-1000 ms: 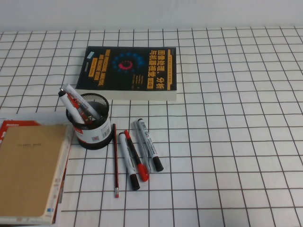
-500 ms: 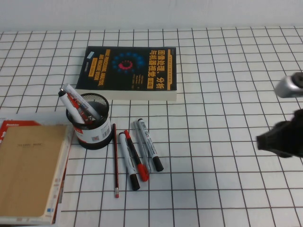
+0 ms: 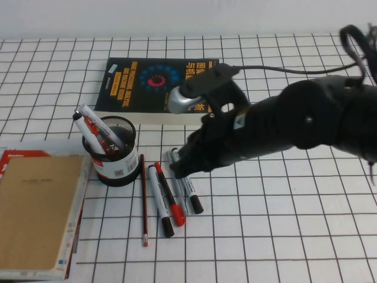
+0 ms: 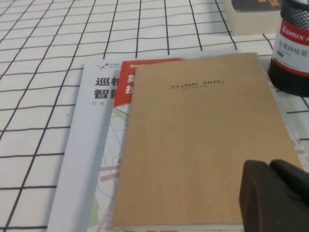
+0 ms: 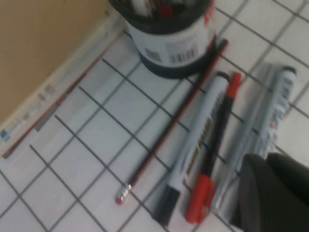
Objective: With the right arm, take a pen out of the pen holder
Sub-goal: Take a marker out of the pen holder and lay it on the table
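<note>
Pens (image 3: 89,127) lean tilted in the black mesh pen holder (image 3: 115,160), which stands at the left of the gridded table (image 3: 294,236), just beside a brown notebook (image 3: 35,206). We see the right gripper (image 3: 178,170) low over the table to the right of the holder and apart from it, its fingers pressed together and pinching nothing. It hangs over the loose markers (image 3: 160,200) lying beside a red pen (image 3: 172,200) and a pencil (image 3: 143,197). A black book (image 3: 147,88) lies behind them. We find the left gripper (image 4: 275,198) over the notebook's near corner, fingers likewise closed together and empty.
</note>
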Controlling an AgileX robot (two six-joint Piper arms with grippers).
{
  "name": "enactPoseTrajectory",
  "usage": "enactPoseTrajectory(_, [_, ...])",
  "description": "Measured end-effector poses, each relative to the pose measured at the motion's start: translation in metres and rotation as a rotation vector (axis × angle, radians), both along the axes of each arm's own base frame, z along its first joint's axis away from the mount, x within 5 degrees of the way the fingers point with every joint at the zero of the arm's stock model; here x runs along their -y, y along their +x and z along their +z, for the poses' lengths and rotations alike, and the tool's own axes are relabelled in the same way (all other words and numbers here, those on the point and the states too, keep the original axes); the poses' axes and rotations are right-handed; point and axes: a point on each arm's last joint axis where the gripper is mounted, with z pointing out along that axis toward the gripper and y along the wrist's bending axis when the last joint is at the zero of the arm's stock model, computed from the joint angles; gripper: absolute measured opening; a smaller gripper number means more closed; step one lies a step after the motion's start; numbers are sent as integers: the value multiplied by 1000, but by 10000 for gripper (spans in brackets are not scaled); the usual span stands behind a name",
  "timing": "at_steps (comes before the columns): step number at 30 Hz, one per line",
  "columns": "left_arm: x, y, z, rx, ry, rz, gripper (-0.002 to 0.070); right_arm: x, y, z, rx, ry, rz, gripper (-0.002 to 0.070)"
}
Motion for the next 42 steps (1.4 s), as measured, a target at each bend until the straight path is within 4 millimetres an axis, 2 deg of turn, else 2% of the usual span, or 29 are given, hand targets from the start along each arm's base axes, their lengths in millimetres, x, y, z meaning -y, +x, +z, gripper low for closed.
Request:
enactPoseTrajectory(4, [0,0,0,0,0,0,-4,-30,4,0,87,10,83,84])
enactPoseTrajectory(9, [0,0,0,0,0,0,-4,-43,12,-4,173,46,82,232])
enactPoseTrajectory(12, [0,0,0,0,0,0,-4,-49,17,-4,237,87,59,269])
enactPoseTrajectory(21, [0,0,0,0,0,0,-4,-61,37,-20,383,140,10,282])
enactPoseTrajectory(29, [0,0,0,0,0,0,-4,-73,38,-24,483,154,28,284])
enactPoseTrajectory(36, [0,0,0,0,0,0,-4,-95,40,-21,537,156,84,284])
enactPoseTrajectory(42, [0,0,0,0,0,0,-4,-113,47,-27,543,158,104,285])
